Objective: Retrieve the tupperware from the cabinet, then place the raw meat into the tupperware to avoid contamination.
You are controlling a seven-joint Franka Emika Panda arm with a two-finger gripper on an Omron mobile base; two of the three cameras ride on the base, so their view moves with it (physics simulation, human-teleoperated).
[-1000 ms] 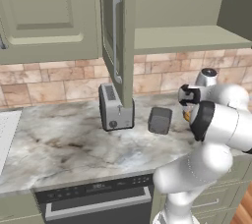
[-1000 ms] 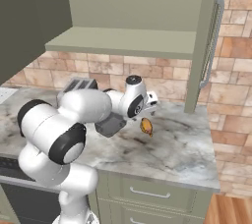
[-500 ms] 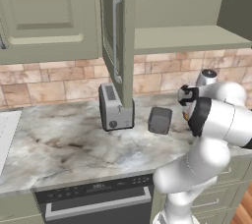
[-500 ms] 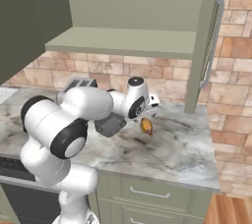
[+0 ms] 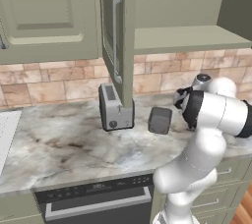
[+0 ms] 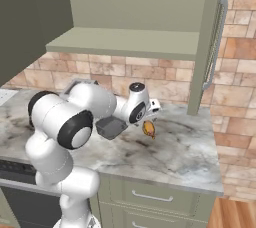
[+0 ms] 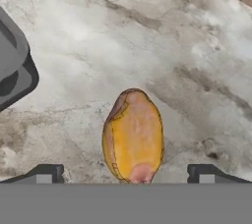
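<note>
Tupperware (image 5: pixel 160 120) sits out on the counter (image 5: pixel 64 144), so we have only the raw meat (image 7: pixel 133 137) left, framed between our gripper's (image 7: pixel 125 173) wide-open, empty fingers.

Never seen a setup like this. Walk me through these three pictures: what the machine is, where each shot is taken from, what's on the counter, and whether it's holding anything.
It is a white robot arm in a computer-drawn kitchen. Two pictures come from cameras behind it, one on its left and one on its right. The third looks along its pincer, whose two dark tips stand wide apart, holding nothing. Between them on the marble counter lies the raw meat, a glossy orange lump, also seen from the right. Beside it sits the tupperware, a small dark grey box, already out of the open green cabinet above. A silver toaster stands further left.
</note>
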